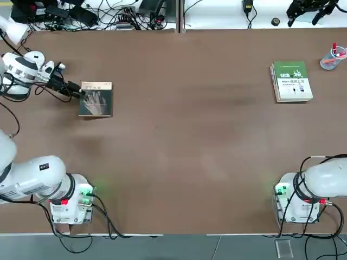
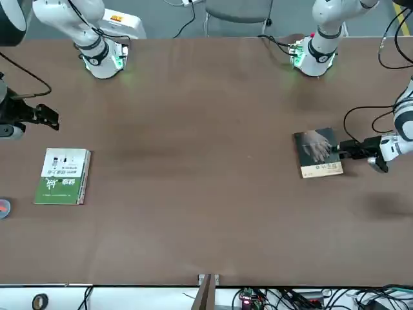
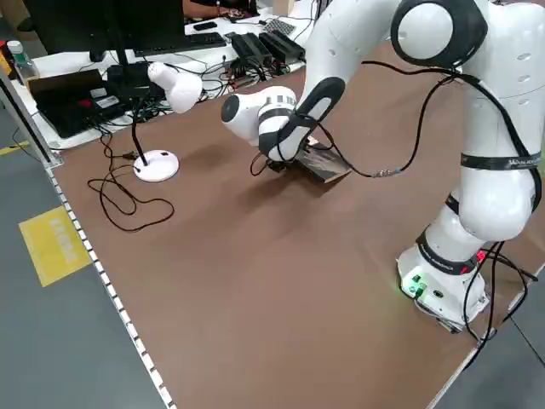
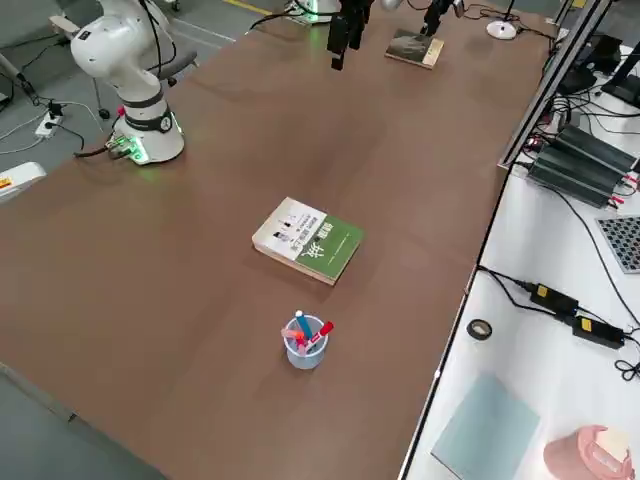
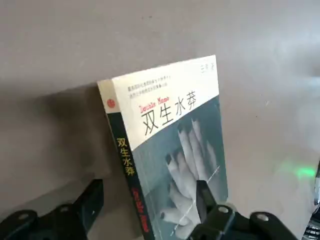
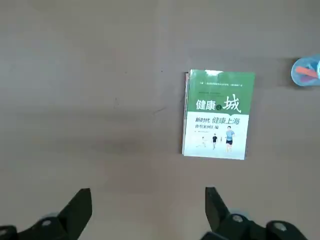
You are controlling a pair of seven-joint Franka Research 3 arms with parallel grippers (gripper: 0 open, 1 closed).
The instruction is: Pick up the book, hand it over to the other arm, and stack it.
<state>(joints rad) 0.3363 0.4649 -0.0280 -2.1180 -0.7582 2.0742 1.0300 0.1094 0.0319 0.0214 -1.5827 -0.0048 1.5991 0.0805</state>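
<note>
The book (image 1: pixel 96 99) lies flat at the table's far left, a dark grey-green cover with a pale hand picture and a tan band; it also shows in the front view (image 2: pixel 317 152) and close up (image 5: pixel 170 135). My left gripper (image 1: pixel 78 93) reaches in low from the left, at the spine edge. In the left wrist view the left gripper (image 5: pixel 148 190) is open: one finger (image 5: pixel 205 197) lies over the cover, the other (image 5: pixel 90 200) stands off the spine with a gap. My right gripper (image 6: pixel 147 194) hangs open, high over the far right, holding nothing.
A green-and-white book (image 1: pixel 292 81) lies at the far right, with a cup of pens (image 1: pixel 332 57) beside it near the right edge. A white desk lamp (image 3: pixel 166 94) and cables stand on the tabletop near the far-left edge. Bare brown tabletop (image 1: pixel 184 135) spans the middle.
</note>
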